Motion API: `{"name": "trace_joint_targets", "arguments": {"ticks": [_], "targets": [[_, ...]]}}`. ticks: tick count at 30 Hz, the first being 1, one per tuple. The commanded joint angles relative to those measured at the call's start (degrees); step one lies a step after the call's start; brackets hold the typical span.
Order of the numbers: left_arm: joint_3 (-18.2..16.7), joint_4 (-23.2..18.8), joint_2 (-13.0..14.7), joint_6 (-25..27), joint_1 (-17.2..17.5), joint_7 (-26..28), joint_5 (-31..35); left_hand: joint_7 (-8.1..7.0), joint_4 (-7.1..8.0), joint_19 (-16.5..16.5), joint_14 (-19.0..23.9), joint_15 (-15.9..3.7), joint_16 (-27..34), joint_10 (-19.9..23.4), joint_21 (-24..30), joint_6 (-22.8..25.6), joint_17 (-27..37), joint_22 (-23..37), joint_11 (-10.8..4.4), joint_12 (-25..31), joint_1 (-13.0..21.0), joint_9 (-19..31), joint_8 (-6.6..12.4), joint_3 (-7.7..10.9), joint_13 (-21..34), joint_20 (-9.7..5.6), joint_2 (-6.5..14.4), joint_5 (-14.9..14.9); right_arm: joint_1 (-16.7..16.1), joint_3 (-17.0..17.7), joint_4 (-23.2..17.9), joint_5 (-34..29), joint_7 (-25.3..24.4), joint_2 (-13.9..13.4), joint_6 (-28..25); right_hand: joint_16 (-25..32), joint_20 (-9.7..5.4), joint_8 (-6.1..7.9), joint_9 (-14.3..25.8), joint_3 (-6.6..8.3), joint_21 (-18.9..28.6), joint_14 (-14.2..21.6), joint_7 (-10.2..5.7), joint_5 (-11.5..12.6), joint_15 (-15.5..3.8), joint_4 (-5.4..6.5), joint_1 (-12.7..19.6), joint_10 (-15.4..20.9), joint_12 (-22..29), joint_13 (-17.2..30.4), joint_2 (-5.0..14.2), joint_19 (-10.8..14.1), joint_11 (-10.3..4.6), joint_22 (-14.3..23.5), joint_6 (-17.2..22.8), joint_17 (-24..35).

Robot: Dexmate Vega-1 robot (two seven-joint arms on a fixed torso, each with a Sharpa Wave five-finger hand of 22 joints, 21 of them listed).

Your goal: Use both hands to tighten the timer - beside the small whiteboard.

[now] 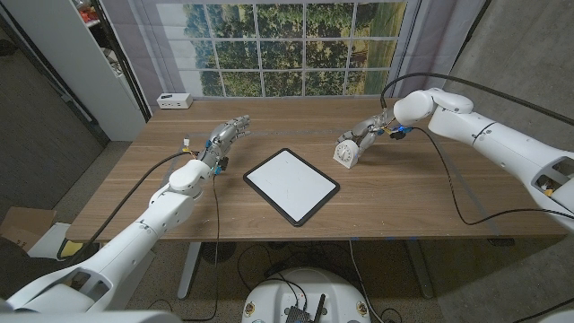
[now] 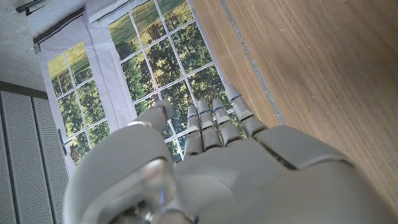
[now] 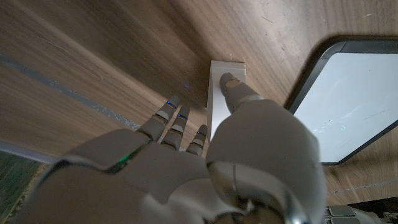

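The white timer (image 1: 345,154) stands tilted on the wooden table (image 1: 421,193), just right of the small whiteboard (image 1: 291,185). My right hand (image 1: 369,131) reaches down onto it from the right. In the right wrist view the timer (image 3: 216,93) sits between the thumb (image 3: 237,89) on one side and the fingers (image 3: 179,119) on the other, with the thumb touching its edge. The whiteboard's corner (image 3: 348,99) lies close beside it. My left hand (image 1: 224,140) hovers left of the whiteboard with its fingers (image 2: 214,121) straight and apart, holding nothing.
A white box (image 1: 174,100) sits at the table's back left corner. A small wire connector sticks up at my left wrist. A black cable (image 1: 448,184) loops over the table's right side. A window-scene backdrop (image 1: 287,45) stands behind the far edge.
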Motion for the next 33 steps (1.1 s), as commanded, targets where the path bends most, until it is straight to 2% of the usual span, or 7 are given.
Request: {"name": "trace_joint_targets", "arguments": {"ticks": [1,6,12,17,23,30,33], "targets": [[0.19,1.18,-0.12,0.35,-0.83,-0.81,-0.21,0.14,-0.27,0.06,0.43,0.13,0.05,0.65,-0.31,0.41,0.33,0.26,-0.05,0.25,-0.69,0.24,0.43,-0.04,0.21,0.25,-0.04,0.28,0.62,-0.66,2.36,1.11,0.53,1.56,-1.13,2.32,-0.16,1.57,0.83,-1.64,0.11,2.13,-0.13,-0.22,-10.39,0.17,1.30,3.20,2.94,2.70,0.24,1.20,-0.31,0.17,3.44,3.06],[0.67,2.34,-0.17,0.05,-1.75,-1.35,0.52,0.14,-0.41,-0.03,0.31,0.25,0.01,0.64,-0.46,0.46,0.34,0.27,0.01,0.26,-0.65,0.25,0.42,0.01,0.26,0.43,0.01,0.29,0.21,0.11,2.41,2.76,-0.59,1.87,-2.56,6.65,-0.62,4.28,2.55,-4.23,1.06,6.72,-0.09,-0.27,-10.58,0.30,2.38,8.09,8.04,7.22,0.68,4.42,0.04,0.34,9.92,8.12],[1.78,2.75,0.66,-0.78,-2.78,-1.33,3.52,-0.19,-2.53,0.03,-0.04,0.22,-0.20,0.51,-0.85,0.45,0.03,0.28,-0.16,0.24,0.59,0.28,0.34,-0.23,0.39,0.42,-0.94,0.26,-0.96,2.34,2.06,7.46,-1.69,1.99,-5.93,11.41,-0.79,6.99,5.03,-6.18,2.72,12.49,0.05,-0.58,-10.85,0.16,4.25,11.67,12.44,11.36,0.78,8.74,0.26,0.65,14.84,13.29],[2.49,2.32,1.40,-1.98,-3.19,-0.87,6.25,-0.68,-4.12,-0.28,-0.60,0.40,-0.37,-0.26,-1.36,0.43,-0.06,0.28,-0.30,-0.03,1.43,0.32,0.31,-0.85,0.51,0.53,-1.80,0.05,-1.69,4.13,1.66,12.20,-2.14,2.20,-9.21,13.23,-0.67,8.14,6.16,-6.84,3.87,15.65,0.19,-0.75,-10.87,0.40,4.55,13.49,14.35,12.90,0.80,11.23,1.19,0.84,16.90,15.21],[2.94,0.85,2.45,-2.92,-3.29,-0.28,8.94,-1.34,-4.89,-0.58,-0.99,0.25,-0.42,-0.46,-1.77,0.73,-0.03,0.29,-0.33,-0.06,1.69,0.37,0.40,-1.54,0.60,0.62,-2.36,-0.13,-2.49,6.01,0.95,17.85,-2.89,2.32,-12.92,15.05,-0.36,9.62,7.40,-7.46,4.97,19.71,0.38,-0.95,-10.94,0.58,4.48,16.50,16.72,14.50,0.54,13.49,2.76,0.96,19.55,17.10],[3.49,-1.64,4.03,-3.20,-3.20,1.16,13.01,-1.65,-5.72,-1.17,-1.57,0.12,-0.54,-0.89,-2.30,0.77,-0.03,0.30,-0.74,-0.19,2.20,0.43,0.41,-2.01,0.69,0.79,-2.62,-0.18,-3.82,7.78,-2.46,22.62,-5.24,1.61,-18.05,16.30,0.02,10.69,8.60,-8.32,5.98,23.59,0.53,-1.12,-10.90,1.03,3.42,19.21,18.91,16.12,-0.02,15.53,3.92,1.00,21.07,18.69],[3.68,-2.44,4.45,-3.60,-3.18,1.70,14.61,-2.39,-6.64,-1.39,-1.73,0.00,-0.56,-0.96,-2.67,1.42,-0.10,0.29,-0.79,-0.19,2.88,0.49,0.66,-2.33,0.73,0.83,-3.03,-0.22,-4.43,8.38,-4.12,24.40,-6.50,1.36,-20.29,16.41,-0.22,11.08,9.05,-8.39,6.33,24.78,0.59,-1.10,-10.97,0.97,3.34,19.86,19.58,16.75,-0.10,16.22,3.77,1.01,21.58,19.09]]}}
